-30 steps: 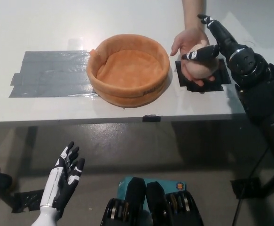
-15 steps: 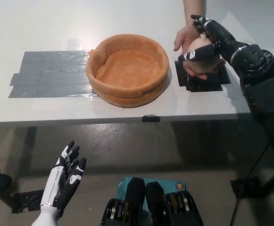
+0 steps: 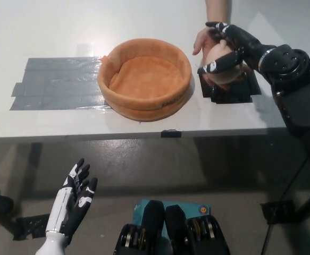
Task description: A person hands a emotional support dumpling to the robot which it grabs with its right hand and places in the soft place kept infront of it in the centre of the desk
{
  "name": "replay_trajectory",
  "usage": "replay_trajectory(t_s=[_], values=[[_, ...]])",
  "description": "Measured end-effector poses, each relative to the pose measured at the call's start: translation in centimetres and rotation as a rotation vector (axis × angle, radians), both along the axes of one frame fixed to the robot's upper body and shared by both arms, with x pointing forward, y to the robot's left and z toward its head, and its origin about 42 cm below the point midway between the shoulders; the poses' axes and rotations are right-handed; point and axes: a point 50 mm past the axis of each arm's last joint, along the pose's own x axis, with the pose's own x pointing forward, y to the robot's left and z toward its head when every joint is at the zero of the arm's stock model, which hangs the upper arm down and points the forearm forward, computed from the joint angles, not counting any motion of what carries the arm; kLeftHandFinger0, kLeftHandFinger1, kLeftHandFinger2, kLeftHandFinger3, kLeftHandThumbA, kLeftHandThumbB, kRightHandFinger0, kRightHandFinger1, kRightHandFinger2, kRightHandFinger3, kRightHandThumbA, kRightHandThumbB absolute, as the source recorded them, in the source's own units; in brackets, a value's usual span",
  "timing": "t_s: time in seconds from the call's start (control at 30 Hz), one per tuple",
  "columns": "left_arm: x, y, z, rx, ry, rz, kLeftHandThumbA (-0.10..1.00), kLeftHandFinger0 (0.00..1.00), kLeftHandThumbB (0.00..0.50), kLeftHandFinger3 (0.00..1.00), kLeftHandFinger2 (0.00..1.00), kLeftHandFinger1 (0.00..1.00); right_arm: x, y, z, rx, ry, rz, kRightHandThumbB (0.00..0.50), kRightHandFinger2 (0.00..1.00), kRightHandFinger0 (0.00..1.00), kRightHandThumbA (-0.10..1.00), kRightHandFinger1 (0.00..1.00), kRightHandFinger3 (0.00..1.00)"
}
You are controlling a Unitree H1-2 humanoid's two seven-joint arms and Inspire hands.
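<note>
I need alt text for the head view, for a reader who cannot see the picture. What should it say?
The robot's black right hand reaches with open fingers around a pale dumpling toy that a person's hand holds from behind, above a black mat on a white desk. An empty orange soft basket sits mid-desk beside grey tape. The white left hand rests open below the desk edge.

Bare desk [image 3: 144,21] beyond basket [image 3: 144,109], person's hand [image 3: 203,41] crowding right hand [image 3: 233,49]

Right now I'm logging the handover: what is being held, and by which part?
The dumpling: the black right hand is open around it and has not closed on it yet, while a person's hand cups it from behind. The white left hand holds nothing.
</note>
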Motion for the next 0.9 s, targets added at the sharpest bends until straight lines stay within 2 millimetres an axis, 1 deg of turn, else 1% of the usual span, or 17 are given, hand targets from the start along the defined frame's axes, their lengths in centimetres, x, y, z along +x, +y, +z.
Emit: replay_trajectory(t_s=[0.17,0.33,0.4,0.43,0.47,0.5,0.53,0.57,0.6,0.63,0.67,0.7,0.77,0.8,0.83,0.87,0.9], values=[[0.0,0.0,0.0,0.0,0.0,0.0,0.76,1.0,0.0,1.0,1.0,1.0,0.1,-0.6,-2.0,-0.152,0.055,-0.019,0.416,1.0,1.0,0.9,1.0,1.0],[0.0,0.0,0.0,0.001,-0.001,0.0,0.77,1.0,0.0,1.0,1.0,1.0,0.2,-1.1,-4.3,-0.301,0.116,-0.038,0.485,1.0,1.0,0.43,1.0,1.0],[0.0,0.0,0.0,0.001,-0.001,0.0,0.77,1.0,0.0,1.0,1.0,1.0,0.4,-1.2,-4.7,-0.401,0.133,-0.044,0.463,1.0,1.0,0.23,1.0,1.0],[0.1,0.0,0.0,0.001,-0.002,0.0,0.77,1.0,0.0,1.0,1.0,1.0,0.5,-1.2,-4.7,-0.428,0.136,-0.044,0.437,1.0,1.0,0.1,1.0,1.0],[0.1,0.0,0.1,0.001,-0.002,0.0,0.78,1.0,0.0,1.0,1.0,1.0,0.7,-1.1,-4.5,-0.47,0.138,-0.046,0.33,1.0,1.0,-0.03,1.0,1.0],[0.1,0.0,0.1,0.001,-0.002,-0.001,0.78,1.0,0.0,1.0,1.0,1.0,0.8,-1.1,-4.3,-0.503,0.137,-0.051,0.305,1.0,1.0,-0.1,1.0,1.0],[0.1,0.0,0.1,0.001,-0.002,-0.001,0.8,1.0,0.0,1.0,1.0,1.0,0.9,-1.2,-4.3,-0.524,0.134,-0.057,0.207,0.92,1.0,-0.1,1.0,1.0],[0.1,0.0,0.1,0.001,-0.002,-0.001,0.8,1.0,0.0,1.0,1.0,1.0,0.9,-1.2,-4.3,-0.537,0.134,-0.06,0.203,0.74,0.76,-0.1,0.74,1.0],[0.1,0.0,0.1,0.001,-0.002,-0.001,0.81,1.0,0.0,1.0,1.0,1.0,0.9,-1.3,-4.4,-0.559,0.123,-0.07,0.2,0.69,0.6,-0.1,0.65,0.98],[0.1,0.0,0.1,0.002,-0.002,-0.001,0.81,1.0,0.0,1.0,1.0,1.0,0.9,-1.4,-4.5,-0.566,0.11,-0.077,0.194,0.6,0.4,-0.1,0.51,0.82],[0.1,0.0,0.1,0.002,-0.003,-0.001,0.79,1.0,0.0,1.0,1.0,1.0,0.8,-1.4,-4.6,-0.569,0.094,-0.083,0.195,0.55,0.3,-0.1,0.46,0.63],[0.1,0.0,0.1,0.002,-0.003,-0.001,0.79,1.0,0.0,1.0,1.0,1.0,0.8,-1.5,-4.7,-0.567,0.08,-0.09,0.186,0.56,0.26,-0.1,0.46,0.53],[0.1,0.0,0.1,0.002,-0.002,-0.001,0.78,1.0,0.0,1.0,1.0,1.0,0.8,-1.7,-5.0,-0.546,0.05,-0.109,0.177,0.47,0.08,-0.1,0.34,0.46],[0.1,0.0,0.1,0.002,-0.002,-0.001,0.78,1.0,0.0,1.0,1.0,1.0,0.7,-1.9,-5.1,-0.532,0.034,-0.12,0.175,0.55,0.05,-0.1,0.37,0.49],[0.1,0.0,0.1,0.002,-0.002,-0.001,0.78,1.0,0.0,1.0,1.0,1.0,0.7,-2.1,-5.3,-0.519,0.02,-0.129,0.181,0.74,0.02,-0.1,0.44,0.55],[0.1,0.0,0.1,0.002,-0.002,-0.001,0.78,1.0,0.0,1.0,1.0,1.0,0.6,-2.2,-5.5,-0.504,0.002,-0.141,0.182,0.77,0.0,-0.1,0.43,0.56],[0.1,0.0,0.1,0.002,-0.002,-0.001,0.78,1.0,0.0,1.0,1.0,1.0,0.5,-2.4,-5.7,-0.489,-0.007,-0.149,0.175,0.87,0.0,-0.1,0.45,0.67]])
